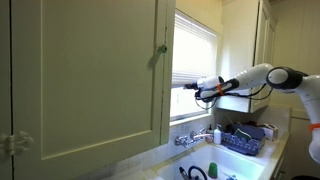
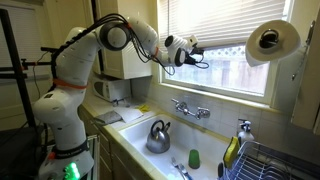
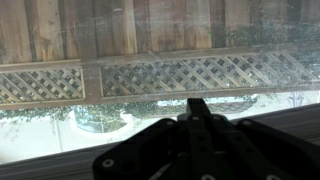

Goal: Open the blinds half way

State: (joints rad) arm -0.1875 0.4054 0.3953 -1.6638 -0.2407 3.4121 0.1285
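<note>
The gripper [image 1: 188, 89], fingers pressed together, sits at the lower edge of the blinds [image 1: 196, 45], probably so it can push them up from below.

The tool [image 2: 190, 50] is at the lower edge of the white horizontal slatted window blinds [image 2: 230, 25], with the window glass just beyond it. Below it are the chrome faucet [image 2: 190, 108] and a steel kettle [image 2: 158, 137], which stands in the white sink [image 2: 205, 135].
</note>
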